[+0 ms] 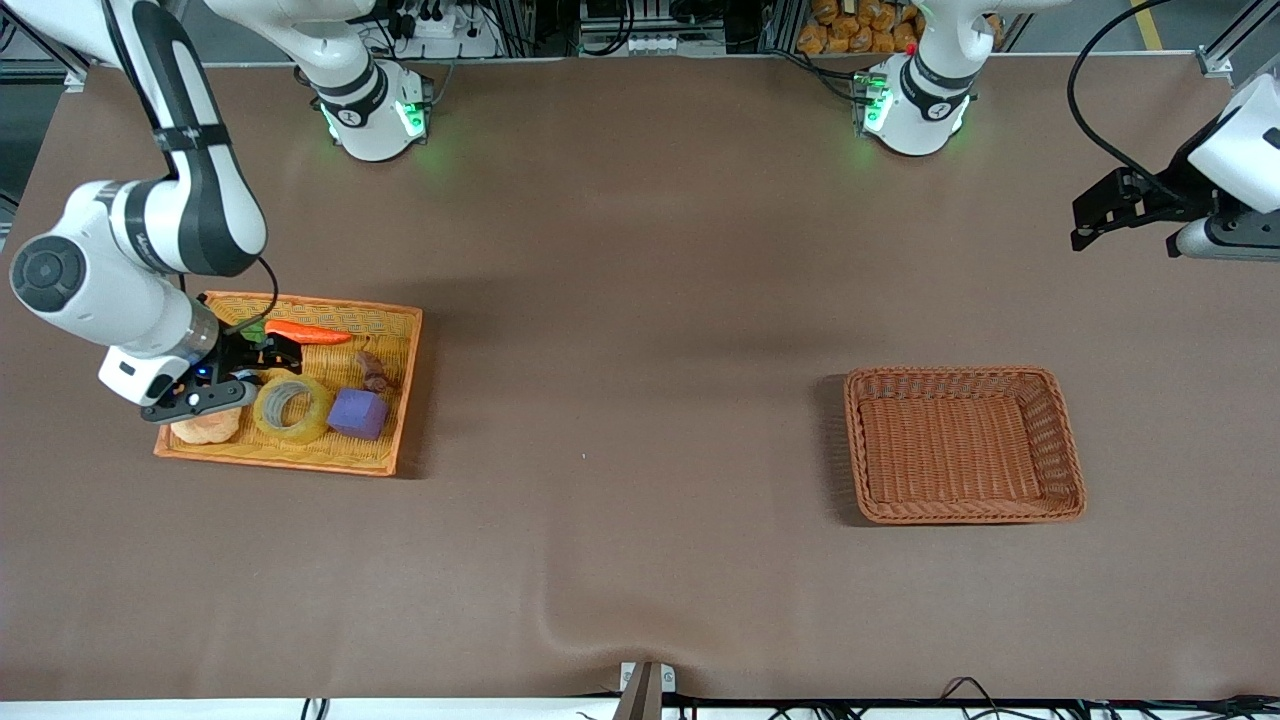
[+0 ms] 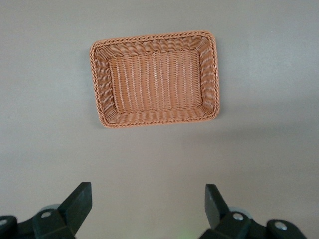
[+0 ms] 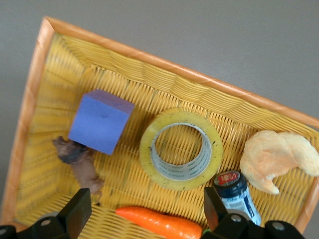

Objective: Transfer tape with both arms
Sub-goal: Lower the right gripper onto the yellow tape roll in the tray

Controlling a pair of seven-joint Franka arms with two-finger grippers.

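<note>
Yellow wicker tray (image 1: pixel 405 380) sits at the right arm's end of the worktop (image 1: pixel 640 300). Tape (image 1: pixel 292 407) lies flat in its nearer half, between a purple cube (image 1: pixel 358 413) and a pale bread piece (image 1: pixel 205 427), close to the tray's near rim. A carrot (image 1: pixel 305 333) lies at 12 o'clock from the tape.

Right pincer (image 3: pixel 144 211) hangs over the tray, released, fingers wide.

Brown basket (image 1: pixel 1060 440) stands well apart on bare worktop.

Left pincer (image 2: pixel 147 209) waits, spread wide, over the worktop.
</note>
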